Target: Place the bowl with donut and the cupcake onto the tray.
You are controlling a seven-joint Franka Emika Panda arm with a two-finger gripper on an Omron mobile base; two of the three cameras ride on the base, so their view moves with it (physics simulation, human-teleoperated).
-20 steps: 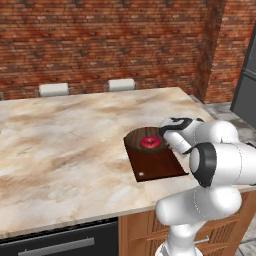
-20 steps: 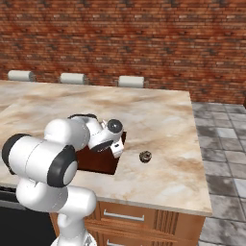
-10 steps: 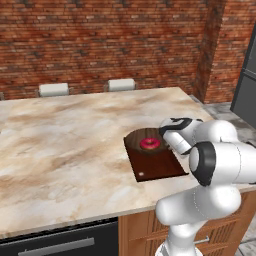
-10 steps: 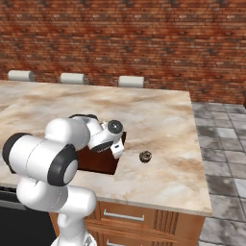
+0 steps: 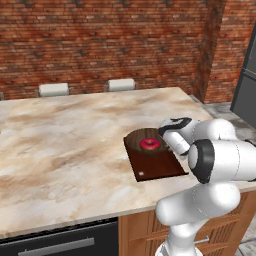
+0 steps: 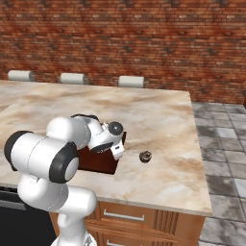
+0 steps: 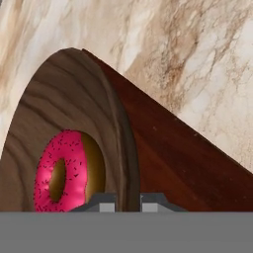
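Note:
The dark brown wooden bowl (image 5: pixel 137 139) sits on the far end of the dark reddish-brown tray (image 5: pixel 158 168), and the pink-iced donut (image 5: pixel 150 144) lies inside it. My gripper (image 5: pixel 167 137) is low at the bowl's right rim. In the hand view the gripper (image 7: pixel 127 201) is shut on the bowl (image 7: pixel 64 99), with one fingertip inside the rim beside the donut (image 7: pixel 69 168) and the other outside, over the tray (image 7: pixel 173 158). The small dark cupcake (image 6: pixel 145 155) stands on the marble to the right of the tray (image 6: pixel 98 162), apart from it.
The marble counter (image 5: pixel 65 140) stretches far to the left, and its front edge runs just below the tray. Two pale chair backs (image 5: pixel 121 84) stand behind it against a brick wall. A dark appliance (image 5: pixel 246 85) rises at the far right.

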